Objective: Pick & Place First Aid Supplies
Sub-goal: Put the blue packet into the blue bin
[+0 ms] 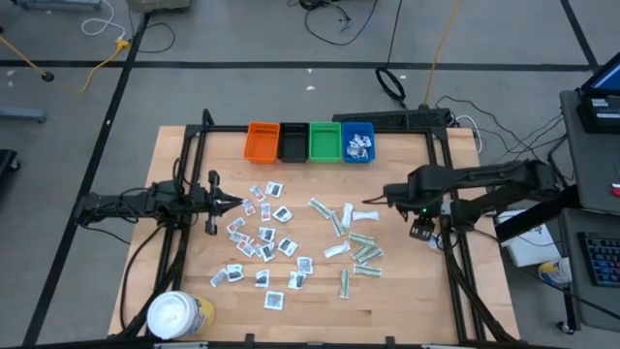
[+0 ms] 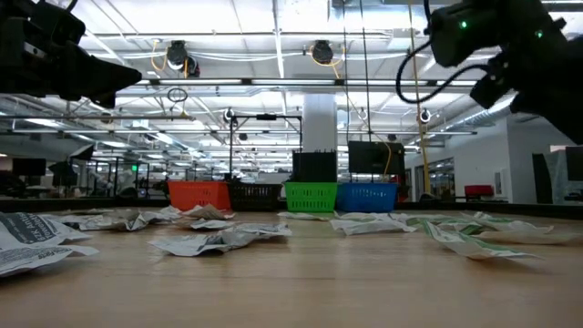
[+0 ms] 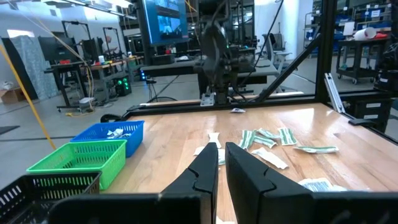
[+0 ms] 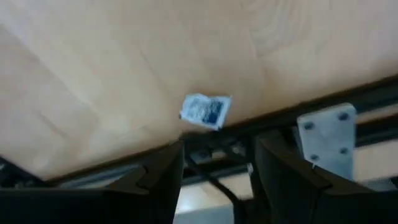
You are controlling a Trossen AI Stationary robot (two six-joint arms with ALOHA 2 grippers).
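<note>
From table height the near packets blur into crumpled white shapes, their print unreadable, and both arms are cut off by the top edge of the frame; the yellow round tub (image 1: pixel 180 315) with its white lid, at the lower left of the overhead frame, is wholly in view just above the bottom edge. The first aid supplies lie scattered over the middle of the wooden table (image 1: pixel 417 291): white squarish sachets (image 1: pixel 263 236) with dark print at centre-left, longer pale green-white strip wrappers (image 1: pixel 360 250) at centre-right. Along the table's upper edge four bins sit in a row, orange bin (image 1: pixel 262 142), black bin (image 1: pixel 293 142), green bin (image 1: pixel 324 142) and blue bin (image 1: pixel 357 142), and only the blue one shows white packets inside. The left gripper (image 1: pixel 237 203) hangs at the left-centre of the overhead frame beside the sachets, its fingers nearly together with nothing between them. The right gripper (image 1: pixel 373 203) sits right of centre near the strips, fingers spread apart and empty; its wrist camera sees one blue-printed sachet (image 4: pixel 206 111) lying by the table's edge
</note>
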